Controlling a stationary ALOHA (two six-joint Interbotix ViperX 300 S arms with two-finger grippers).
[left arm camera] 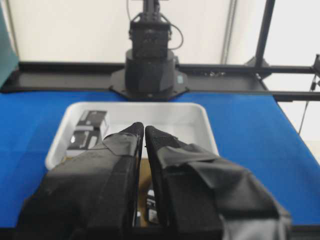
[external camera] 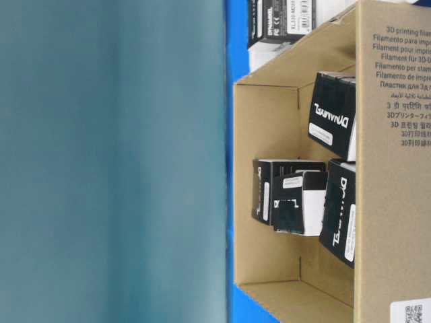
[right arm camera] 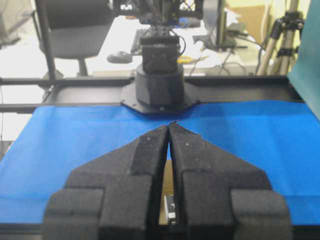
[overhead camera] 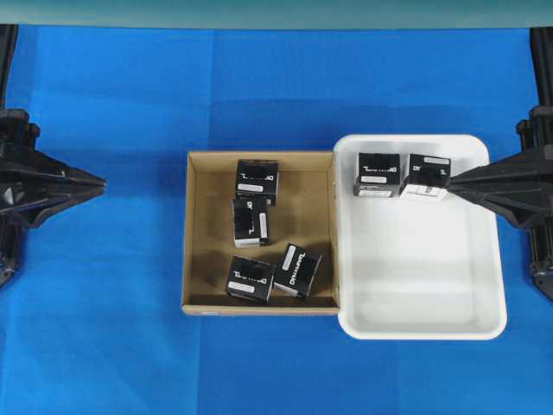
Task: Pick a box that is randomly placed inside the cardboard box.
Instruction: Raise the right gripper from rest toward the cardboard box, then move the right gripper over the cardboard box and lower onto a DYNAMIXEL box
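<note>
Six black cartons in all: four inside the cardboard box [overhead camera: 197, 233], two in the white tray [overhead camera: 423, 320]. Of the four, one box [overhead camera: 257, 181] lies against the far wall, a second [overhead camera: 250, 222] just in front of it and touching or nearly so, a third [overhead camera: 251, 279] near the front wall, a fourth [overhead camera: 297, 271] tilted beside the third. The two tray cartons [overhead camera: 377, 174] [overhead camera: 428, 177] sit side by side at the tray's far end. Left gripper [overhead camera: 102, 182] parked well left of the cardboard box, fingertips pressed together, nothing between them; all four boxes lie well apart from it. Right gripper [overhead camera: 451, 181] has its tip over the tray's far right carton, jaws also pressed together and empty. Cardboard box: brown corrugated, shallow, square, low walls, printed text on one outer face in the table-level view. Tray: smooth white plastic, rounded corners, touching the cardboard box's side. Cartons: small cuboids, white lettering, white label strips. Table cover [overhead camera: 104, 346]: blue cloth. Gripper fingers are wrapped in black padding.
</note>
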